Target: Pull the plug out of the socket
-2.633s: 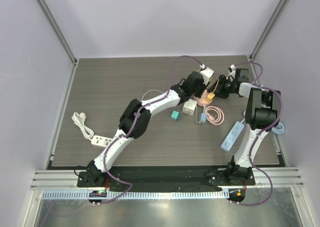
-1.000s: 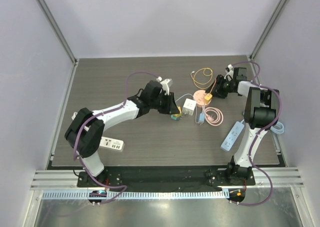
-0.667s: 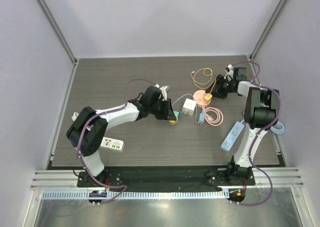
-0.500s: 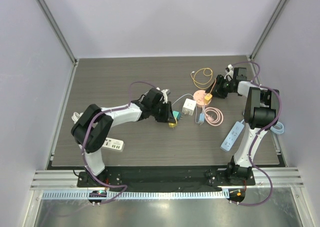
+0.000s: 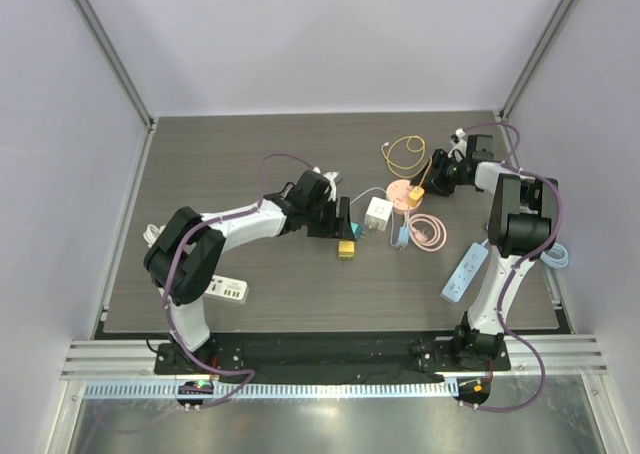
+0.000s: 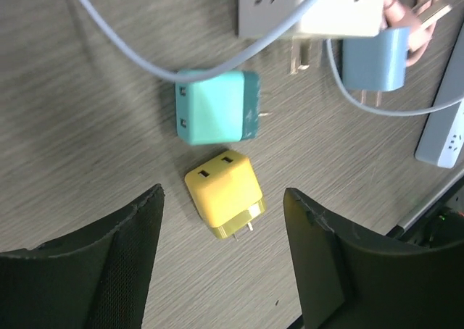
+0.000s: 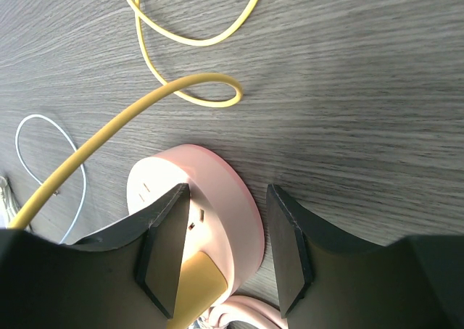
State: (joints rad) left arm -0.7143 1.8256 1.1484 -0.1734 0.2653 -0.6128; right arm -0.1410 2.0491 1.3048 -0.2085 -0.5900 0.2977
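Observation:
A yellow cube plug lies on the table with its prongs free, just apart from a teal adapter. It also shows in the top view. My left gripper is open and empty, its fingers either side of the yellow cube, above it. My right gripper is closed on the rim of the round pink socket. A yellow plug with a yellow cable sits in that socket, between the fingers.
A white multi-adapter, a blue plug and a coiled pink cable lie near the pink socket. A yellow cable loop lies behind. White power strips lie at right and left.
My left arm swung from the pink socket to the teal adapter with the yellow cube and let go; the cube now lies on the table. The right arm has barely moved.

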